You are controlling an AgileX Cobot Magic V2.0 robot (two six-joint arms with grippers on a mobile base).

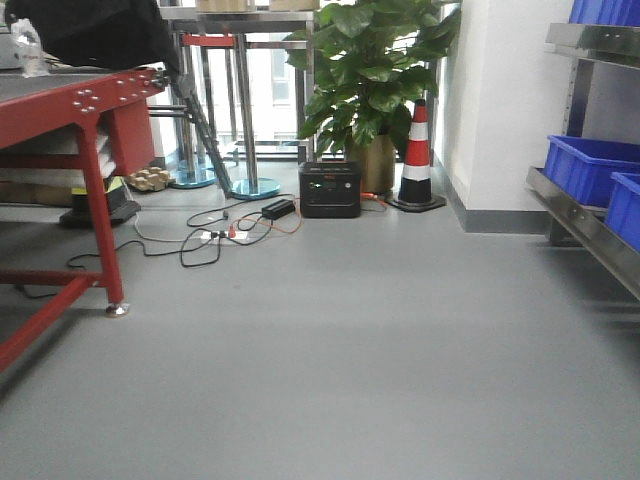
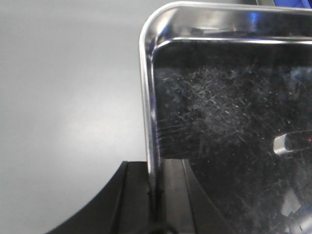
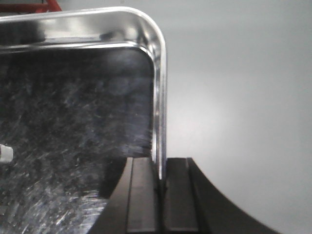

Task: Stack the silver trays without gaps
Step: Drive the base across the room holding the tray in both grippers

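Note:
A silver tray (image 2: pixel 229 122) fills the right of the left wrist view, its scratched dark bottom and shiny rounded corner showing. My left gripper (image 2: pixel 155 168) is shut on the tray's left rim, which runs between the two black fingers. The same kind of silver tray (image 3: pixel 73 107) fills the left of the right wrist view. My right gripper (image 3: pixel 161 168) is shut on its right rim. Grey floor lies beyond the tray in both wrist views. No tray and no gripper show in the front view.
The front view shows grey floor, a red table (image 1: pixel 85 110) at the left, and a steel shelf rail (image 1: pixel 585 225) with blue bins (image 1: pixel 590 165) at the right. A black box (image 1: pixel 329 190), cables, a potted plant (image 1: pixel 375 70) and a traffic cone (image 1: pixel 417 160) stand at the back.

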